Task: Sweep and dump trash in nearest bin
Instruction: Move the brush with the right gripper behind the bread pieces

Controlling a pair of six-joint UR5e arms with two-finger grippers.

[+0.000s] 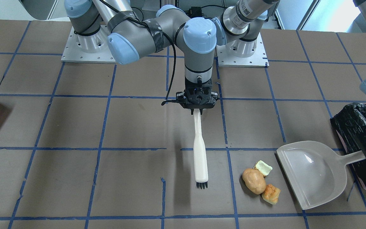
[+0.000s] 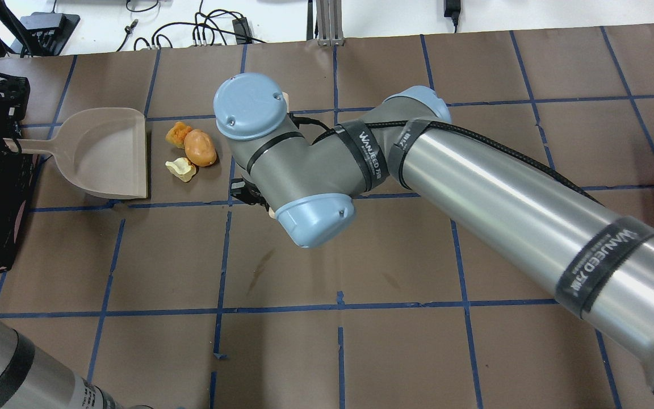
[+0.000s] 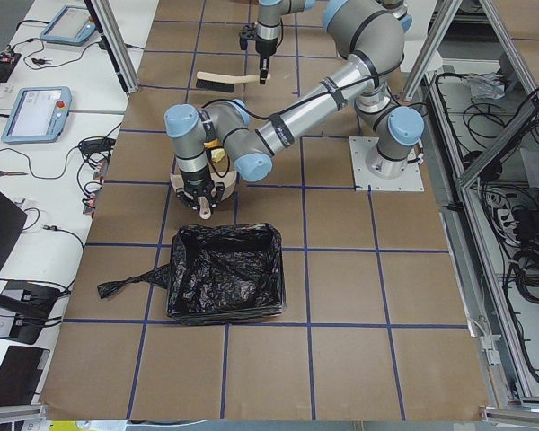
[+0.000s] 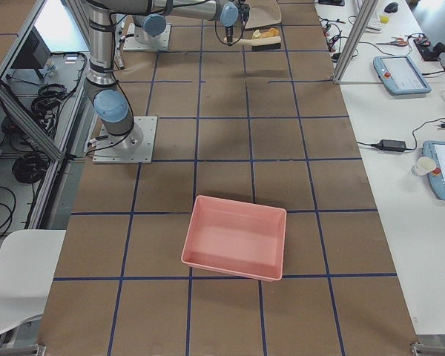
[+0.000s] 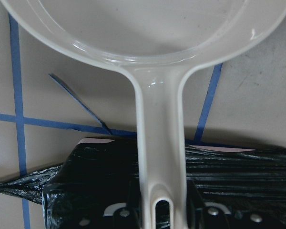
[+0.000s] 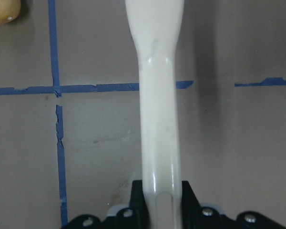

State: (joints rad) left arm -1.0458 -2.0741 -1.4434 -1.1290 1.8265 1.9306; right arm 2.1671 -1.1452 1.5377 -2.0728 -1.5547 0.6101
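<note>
1. The trash sits in a tight cluster on the table (image 1: pixel 75 127). There is a tan potato-like lump (image 1: pixel 254 180), an orange-brown bread chunk (image 1: pixel 271 194) touching it, and a pale yellow-green scrap (image 1: pixel 263 167) just beside it.
2. The dustpan (image 1: pixel 313 171) lies with its open mouth turned toward that cluster, near it but not touching. To my eye it is set there as the catcher, and nothing is in it yet.
3. The brush (image 1: pixel 200 152) hangs on the other side of the cluster, so the pieces lie between its bristle end and the pan. A sideways stroke looks like the plan.
4. The bin (image 1: pixel 364 140), lined with a black bag, stands right behind the pan, and the pan's handle reaches over its rim. That would make for a short lift and tip. The pink box (image 4: pixel 236 237) is well apart, at the table's other end.
5. The right gripper (image 6: pixel 161 205) is clamped on the end of the brush handle, with a finger pressed to each side. I cannot tell whether the bristles touch the table.
6. The left gripper (image 5: pixel 161 210) is closed around the tip of the dustpan handle, above the black bag.
</note>
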